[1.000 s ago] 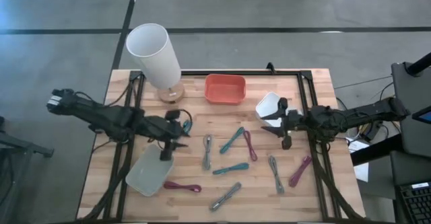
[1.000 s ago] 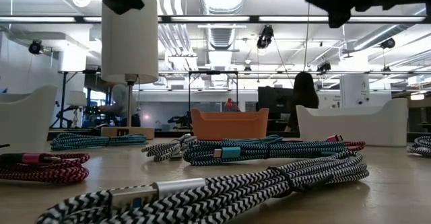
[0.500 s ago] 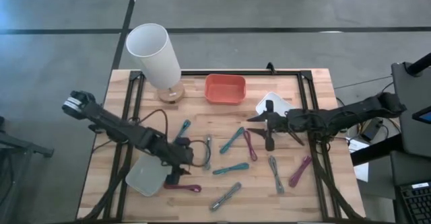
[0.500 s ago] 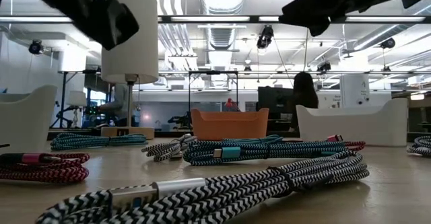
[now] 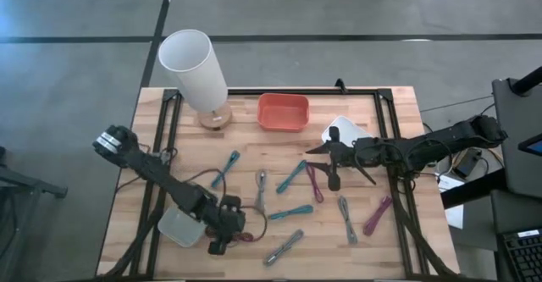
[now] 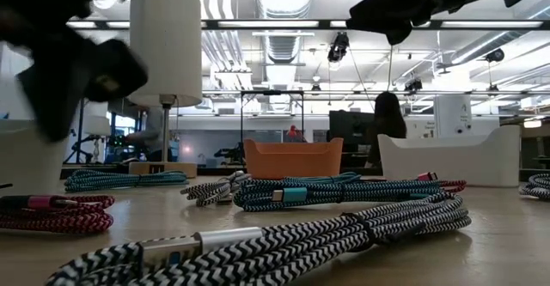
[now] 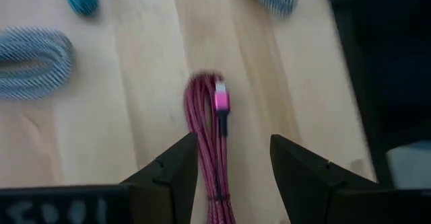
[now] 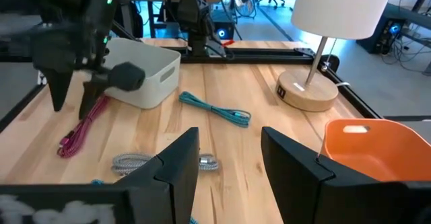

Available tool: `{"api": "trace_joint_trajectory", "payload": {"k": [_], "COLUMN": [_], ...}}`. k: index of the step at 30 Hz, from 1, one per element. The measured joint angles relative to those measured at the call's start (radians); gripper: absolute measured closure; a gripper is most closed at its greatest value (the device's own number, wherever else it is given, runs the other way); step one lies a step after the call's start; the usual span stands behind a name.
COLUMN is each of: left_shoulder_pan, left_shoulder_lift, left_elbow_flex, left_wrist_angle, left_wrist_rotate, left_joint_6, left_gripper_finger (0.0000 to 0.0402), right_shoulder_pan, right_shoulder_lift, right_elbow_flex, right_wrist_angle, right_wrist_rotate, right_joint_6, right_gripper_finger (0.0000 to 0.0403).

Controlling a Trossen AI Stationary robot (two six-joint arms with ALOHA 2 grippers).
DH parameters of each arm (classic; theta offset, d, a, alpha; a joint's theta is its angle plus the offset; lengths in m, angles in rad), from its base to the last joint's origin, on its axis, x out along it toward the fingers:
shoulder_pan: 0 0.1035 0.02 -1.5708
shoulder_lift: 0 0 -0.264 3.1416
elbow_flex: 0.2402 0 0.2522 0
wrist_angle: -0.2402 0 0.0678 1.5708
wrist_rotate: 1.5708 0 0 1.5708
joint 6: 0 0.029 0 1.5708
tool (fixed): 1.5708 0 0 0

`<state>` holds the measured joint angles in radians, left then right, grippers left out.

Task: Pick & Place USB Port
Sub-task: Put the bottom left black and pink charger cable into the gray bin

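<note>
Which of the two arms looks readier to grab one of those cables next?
Left. The left gripper is down over the pink cable, fingers open either side of it in the left wrist view. The right gripper hovers open in the air near the white bin, not lined up on a cable.

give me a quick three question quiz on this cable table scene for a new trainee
1. True or false: the left gripper is open above the pink cable.
2. Which bin sits beside the lamp? A) orange bin B) blue bin C) black bin
3. Fill in: the right gripper holds ____.

Key: 1 true; 2 A; 3 nothing
</note>
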<state>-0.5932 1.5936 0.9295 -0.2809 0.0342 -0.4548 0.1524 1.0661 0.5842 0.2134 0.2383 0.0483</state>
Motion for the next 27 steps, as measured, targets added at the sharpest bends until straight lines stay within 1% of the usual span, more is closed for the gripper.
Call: {"api": "trace_joint_trajectory", "payload": {"k": [4,7,14,16,19,25,27], "left_shoulder_pan": [-0.013,-0.014,-0.020,-0.020,-0.020,-0.020,-0.022], "left_shoulder_lift": [0.049,0.085,0.131,0.134,0.133,0.120,0.111], "left_elbow_flex": [0.000,0.000,0.000,0.001,0.001,0.001,0.008], "left_wrist_angle": [0.001,-0.001,0.000,-0.002,-0.004,0.000,0.001], "left_wrist_rotate": [-0.027,-0.028,-0.036,-0.040,-0.041,-0.028,-0.017], "left_joint_6": [-0.005,-0.028,-0.043,-0.037,-0.026,-0.033,-0.035], "left_gripper_finger": [0.0225,0.0225,0.0225,0.0231,0.0259,0.0361,0.0385], "right_shoulder_pan": [0.000,0.000,0.000,0.000,0.000,0.000,0.000], "right_shoulder_lift": [-0.009,-0.018,-0.031,-0.031,-0.031,-0.031,-0.031], "right_elbow_flex": [-0.001,-0.001,-0.001,-0.001,-0.002,-0.002,-0.002], "right_wrist_angle": [0.001,0.001,0.004,0.005,0.005,0.006,0.005], "right_wrist_rotate": [0.000,0.000,0.000,0.000,0.000,0.000,0.000], "right_joint_6": [-0.006,-0.009,-0.087,-0.096,-0.103,-0.104,-0.103], "right_gripper_finger": [0.0245,0.0245,0.0245,0.0245,0.0245,0.0245,0.0245]}}
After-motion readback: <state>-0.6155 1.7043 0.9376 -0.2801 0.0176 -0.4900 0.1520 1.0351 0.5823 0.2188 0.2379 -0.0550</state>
